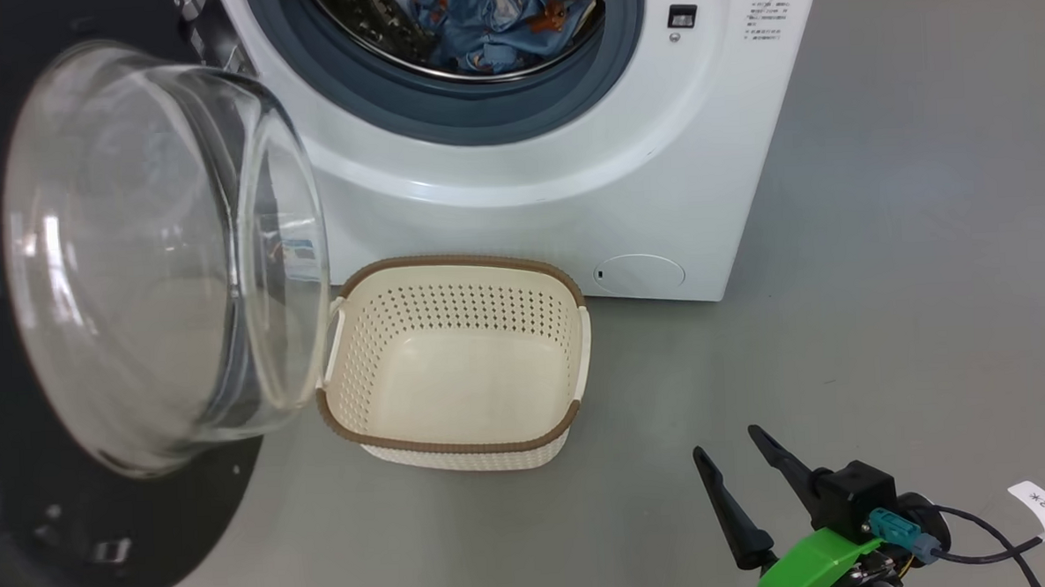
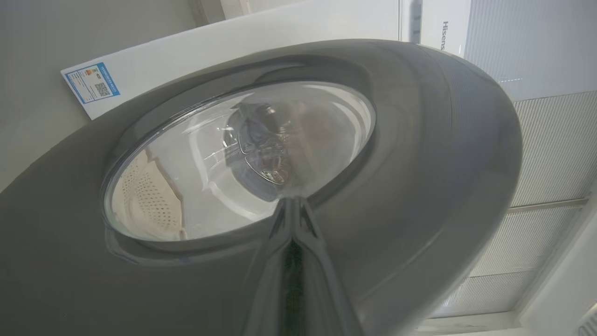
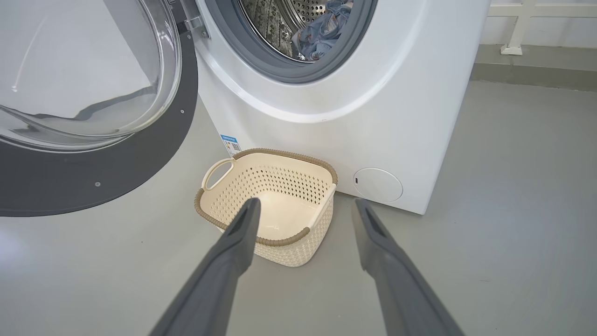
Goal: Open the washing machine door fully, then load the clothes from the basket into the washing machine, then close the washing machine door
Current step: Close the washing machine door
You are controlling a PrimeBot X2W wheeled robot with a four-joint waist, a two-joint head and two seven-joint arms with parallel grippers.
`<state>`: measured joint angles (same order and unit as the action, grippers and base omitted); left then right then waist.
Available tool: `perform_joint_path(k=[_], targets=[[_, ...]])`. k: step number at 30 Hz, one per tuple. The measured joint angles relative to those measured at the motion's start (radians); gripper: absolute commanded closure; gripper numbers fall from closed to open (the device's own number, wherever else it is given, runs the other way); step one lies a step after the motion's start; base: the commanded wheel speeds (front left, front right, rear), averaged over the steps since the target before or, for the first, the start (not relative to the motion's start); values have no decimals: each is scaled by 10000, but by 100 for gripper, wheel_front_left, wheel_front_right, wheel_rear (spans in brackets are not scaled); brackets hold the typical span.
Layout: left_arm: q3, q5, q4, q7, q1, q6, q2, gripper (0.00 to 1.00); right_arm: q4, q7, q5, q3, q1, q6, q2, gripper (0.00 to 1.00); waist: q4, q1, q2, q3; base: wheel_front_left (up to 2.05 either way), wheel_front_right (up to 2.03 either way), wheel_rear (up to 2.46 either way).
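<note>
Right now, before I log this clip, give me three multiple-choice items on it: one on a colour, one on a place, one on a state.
1. The rim of the basket is:
A. brown
B. blue
C. black

2. The clothes lie:
A. in the basket
B. on the floor
C. inside the washing machine

3. The right pincer is:
A. shut on a garment
B. open and empty
C. shut on the basket's handle

Key:
1 A: a brown band runs round the top of the cream walls.
2 C: blue printed fabric shows in the drum, and the basket is bare.
3 B: its two fingers stand wide apart, gripping nothing.
</note>
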<state>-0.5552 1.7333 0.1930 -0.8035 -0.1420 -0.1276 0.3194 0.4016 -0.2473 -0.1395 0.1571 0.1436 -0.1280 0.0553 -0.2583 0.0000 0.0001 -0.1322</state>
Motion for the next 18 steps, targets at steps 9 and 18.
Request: perform_joint_path(k=[9, 18], targets=[[424, 268, -1254, -608, 468, 0, -1210, 100, 142, -12, -318, 297, -2, 0, 0, 0, 177, 0, 0, 8, 0, 0, 0], [761, 267, -1944, -953, 544, 0, -2056, 100, 173, -21, -391, 282, 22, 0, 2, 0, 770, 0, 0, -180, 0, 0, 0]])
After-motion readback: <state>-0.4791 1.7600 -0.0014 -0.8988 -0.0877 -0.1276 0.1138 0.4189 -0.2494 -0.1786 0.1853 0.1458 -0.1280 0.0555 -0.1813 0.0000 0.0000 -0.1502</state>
